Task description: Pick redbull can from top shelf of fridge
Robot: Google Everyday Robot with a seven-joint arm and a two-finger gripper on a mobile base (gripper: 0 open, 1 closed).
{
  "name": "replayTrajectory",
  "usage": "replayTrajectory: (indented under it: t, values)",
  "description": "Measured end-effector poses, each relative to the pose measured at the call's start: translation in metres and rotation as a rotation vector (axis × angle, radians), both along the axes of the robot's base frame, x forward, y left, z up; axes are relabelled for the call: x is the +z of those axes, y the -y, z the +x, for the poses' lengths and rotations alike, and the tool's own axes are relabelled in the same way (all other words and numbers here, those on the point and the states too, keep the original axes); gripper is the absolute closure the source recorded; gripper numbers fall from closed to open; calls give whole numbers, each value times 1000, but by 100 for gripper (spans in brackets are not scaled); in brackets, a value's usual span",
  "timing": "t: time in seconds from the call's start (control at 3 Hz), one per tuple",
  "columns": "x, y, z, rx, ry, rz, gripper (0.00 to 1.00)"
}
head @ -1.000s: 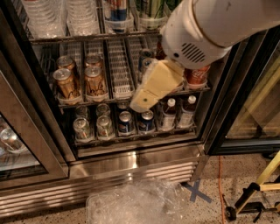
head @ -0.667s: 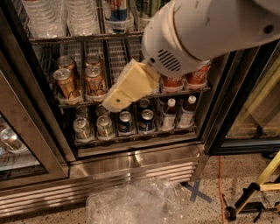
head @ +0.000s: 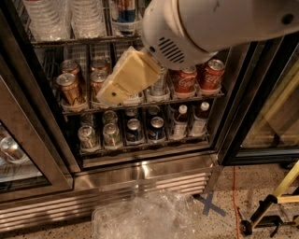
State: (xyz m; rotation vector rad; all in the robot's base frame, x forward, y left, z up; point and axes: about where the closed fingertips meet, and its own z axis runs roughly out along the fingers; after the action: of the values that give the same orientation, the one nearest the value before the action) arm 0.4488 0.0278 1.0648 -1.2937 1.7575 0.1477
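Observation:
The fridge (head: 140, 175) stands open in front of me, with a stainless base and wire racks. The redbull can (head: 125, 10) stands on the top shelf (head: 70, 42), cut off by the upper edge of the view, to the right of clear water bottles (head: 60, 16). My big white arm fills the upper right. Its cream-coloured gripper (head: 108, 95) points down-left in front of the middle rack, below and slightly left of the redbull can and apart from it.
Bronze cans (head: 70, 86) stand at the middle rack's left and red Coca-Cola cans (head: 198, 77) at its right. Pepsi cans (head: 145, 128) and small bottles (head: 189, 119) fill the bottom rack. A clear plastic bin (head: 145, 217) lies on the floor, a yellow-and-black stand (head: 275, 200) at the right.
The arm and gripper have swung left across the middle rack, from in front of the Coca-Cola cans to beside the bronze cans. The cans have not moved.

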Motion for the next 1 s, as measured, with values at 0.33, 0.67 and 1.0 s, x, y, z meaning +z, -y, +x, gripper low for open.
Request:
replayTrajectory:
  t: [0.33, 0.67, 1.0]
  values:
    - [0, 0, 0, 0, 1, 2, 0]
    - [-6, -15, 5, -12, 3, 79, 0]
    - [-45, -52, 9, -42, -84, 246, 0]
